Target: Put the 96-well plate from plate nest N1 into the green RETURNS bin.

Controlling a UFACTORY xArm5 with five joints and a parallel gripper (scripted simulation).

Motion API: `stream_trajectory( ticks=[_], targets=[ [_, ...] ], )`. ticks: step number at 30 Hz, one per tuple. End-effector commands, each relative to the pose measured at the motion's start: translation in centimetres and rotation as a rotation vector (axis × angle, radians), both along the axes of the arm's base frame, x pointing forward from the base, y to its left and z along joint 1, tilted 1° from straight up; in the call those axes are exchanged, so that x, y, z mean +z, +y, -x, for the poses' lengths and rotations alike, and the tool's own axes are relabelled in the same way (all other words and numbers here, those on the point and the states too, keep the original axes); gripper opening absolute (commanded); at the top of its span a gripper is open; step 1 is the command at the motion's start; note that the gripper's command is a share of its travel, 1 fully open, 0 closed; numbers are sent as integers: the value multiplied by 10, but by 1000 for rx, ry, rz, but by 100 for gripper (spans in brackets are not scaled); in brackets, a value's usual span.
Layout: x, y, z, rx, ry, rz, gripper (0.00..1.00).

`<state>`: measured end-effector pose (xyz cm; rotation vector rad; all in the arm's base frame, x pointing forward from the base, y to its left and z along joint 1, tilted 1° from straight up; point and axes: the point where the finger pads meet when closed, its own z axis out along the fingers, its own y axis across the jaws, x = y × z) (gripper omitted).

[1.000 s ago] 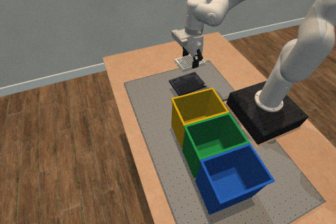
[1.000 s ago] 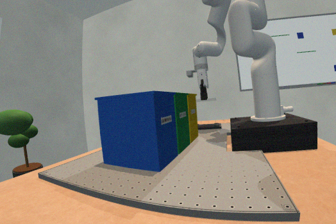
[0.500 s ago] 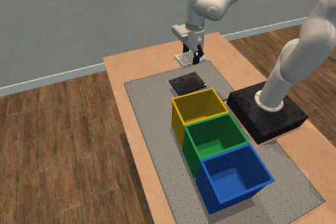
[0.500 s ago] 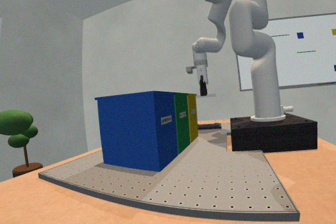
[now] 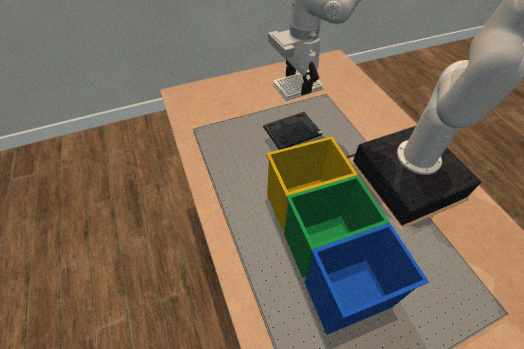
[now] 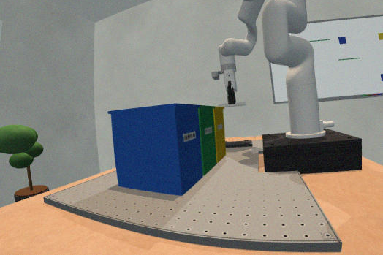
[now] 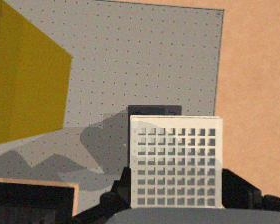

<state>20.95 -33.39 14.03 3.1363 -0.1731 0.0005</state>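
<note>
My gripper (image 5: pixel 299 84) (image 6: pixel 231 102) (image 7: pixel 174 183) is shut on the white 96-well plate (image 5: pixel 290 86) (image 6: pixel 232 104) (image 7: pixel 176 162) and holds it level, high above the table. The black plate nest N1 (image 5: pixel 292 129) (image 6: pixel 238 144) (image 7: pixel 155 109) lies empty on the grey mat, below and behind the plate. The green bin (image 5: pixel 334 215) (image 6: pixel 207 139) stands upright in the middle of a row of three, between the yellow bin (image 5: pixel 306 167) (image 6: pixel 219 133) (image 7: pixel 21 80) and the blue bin (image 5: pixel 367 272) (image 6: pixel 153 146). The plate hangs beyond the yellow bin's far side.
The grey perforated mat (image 5: pixel 235 195) (image 6: pixel 237 208) (image 7: pixel 141 55) carries the bins and the nest. The arm's black base (image 5: pixel 415 185) (image 6: pixel 311 151) stands right of the bins. A potted plant (image 6: pixel 22 157) stands off the table at the left.
</note>
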Motion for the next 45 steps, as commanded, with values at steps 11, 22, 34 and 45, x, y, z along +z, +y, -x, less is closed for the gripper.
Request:
stream_trajectory(
  ticks=[11, 22, 34, 45],
  targets=[
    [23, -1, 0, 0, -2, 3, 0],
    [40, -1, 0, 0, -2, 3, 0],
    [44, -1, 0, 0, -2, 3, 0],
    [44, 14, -7, -122, -3, 3, 0]
  ],
)
